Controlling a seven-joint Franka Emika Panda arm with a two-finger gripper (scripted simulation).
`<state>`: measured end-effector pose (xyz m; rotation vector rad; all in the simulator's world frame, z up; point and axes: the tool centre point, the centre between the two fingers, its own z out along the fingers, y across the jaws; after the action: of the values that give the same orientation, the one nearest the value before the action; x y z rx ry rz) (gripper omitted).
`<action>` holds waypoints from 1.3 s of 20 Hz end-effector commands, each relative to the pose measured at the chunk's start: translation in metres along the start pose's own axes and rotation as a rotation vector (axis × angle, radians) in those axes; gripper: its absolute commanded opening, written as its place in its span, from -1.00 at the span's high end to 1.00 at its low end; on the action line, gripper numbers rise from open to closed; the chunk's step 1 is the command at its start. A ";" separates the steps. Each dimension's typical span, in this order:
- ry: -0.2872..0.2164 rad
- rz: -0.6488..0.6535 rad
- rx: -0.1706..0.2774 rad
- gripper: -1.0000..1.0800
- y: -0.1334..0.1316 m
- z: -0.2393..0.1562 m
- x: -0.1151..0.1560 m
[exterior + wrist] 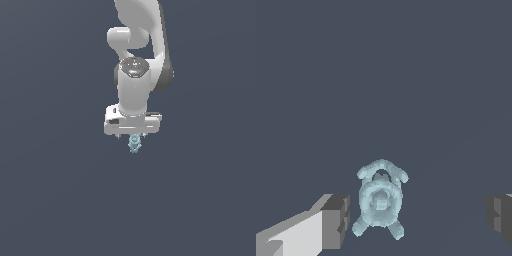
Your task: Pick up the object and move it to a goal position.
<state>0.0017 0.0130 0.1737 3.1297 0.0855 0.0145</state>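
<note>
**Hand spread over figurine**

We see the white robot hand (132, 136) pointing down, its dark-padded fingers (336, 220) spread wide. The small pale blue-teal lumpy figurine (379, 199) sits between them, nearer one finger, touching neither. In the exterior view it shows just below the hand.

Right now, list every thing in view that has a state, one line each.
gripper: open, fingers spread wide, nothing held.
left-hand finger in the wrist view: close beside the figurine, a thin gap showing.
other finger: well apart from the figurine.
pale blue figurine: between the fingers, not gripped, off-centre toward one finger; whether it rests on the ground cannot be told.
</note>
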 end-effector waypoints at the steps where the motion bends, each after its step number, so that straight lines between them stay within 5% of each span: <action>1: 0.000 0.000 0.000 -0.92 0.000 0.000 0.000; 11: 0.015 0.014 -0.002 -0.92 0.024 -0.008 0.006; 26: 0.002 0.051 0.005 -0.92 -0.002 0.029 -0.020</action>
<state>-0.0118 0.0087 0.1523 3.1348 0.0170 0.0235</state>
